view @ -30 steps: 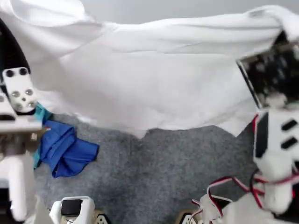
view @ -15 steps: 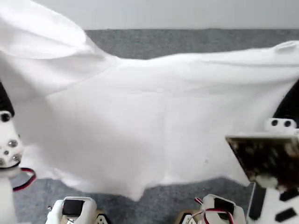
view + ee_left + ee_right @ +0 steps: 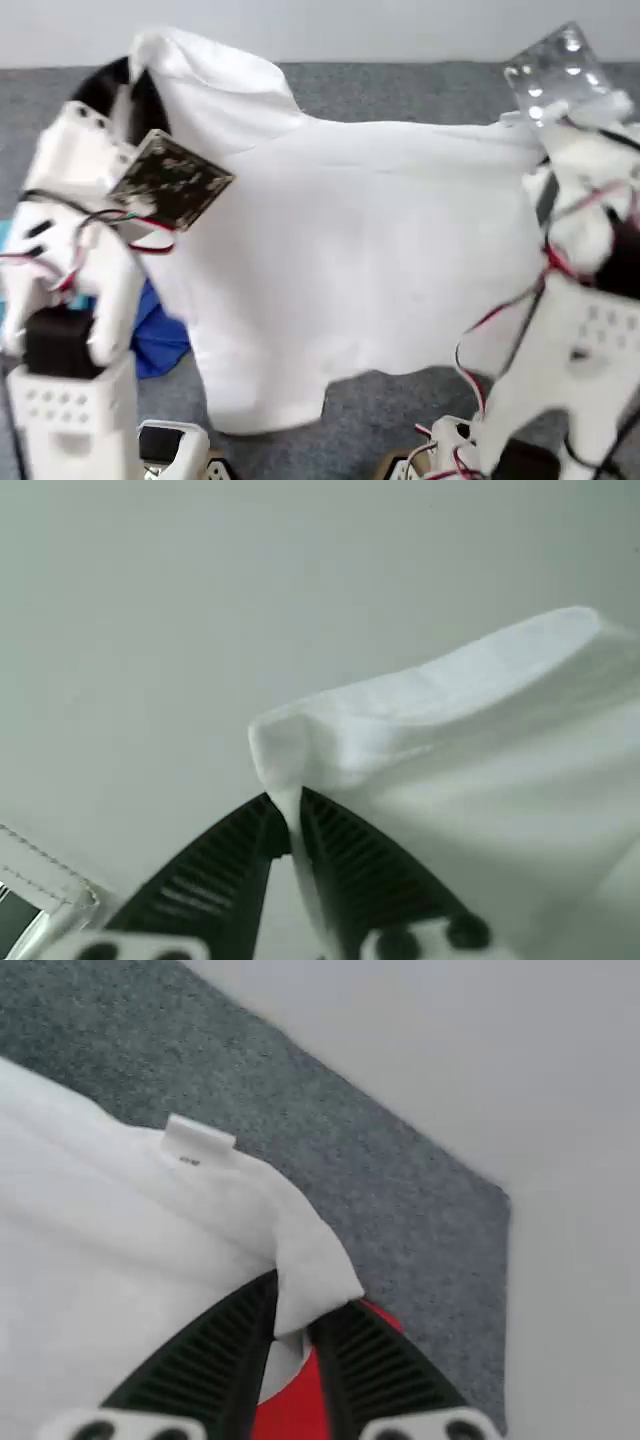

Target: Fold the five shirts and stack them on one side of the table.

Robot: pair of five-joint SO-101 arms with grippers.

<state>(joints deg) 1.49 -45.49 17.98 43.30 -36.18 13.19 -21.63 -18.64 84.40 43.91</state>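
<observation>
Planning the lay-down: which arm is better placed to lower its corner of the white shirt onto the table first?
Probably right: the right end effector, shut on the white shirt, faces grey table; the left end effector faces the wall, a blue shirt beside its arm.

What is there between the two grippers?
A white shirt hangs spread between them, as the high view shows. In the wrist views the left gripper and the right gripper each pinch an edge of it.
</observation>
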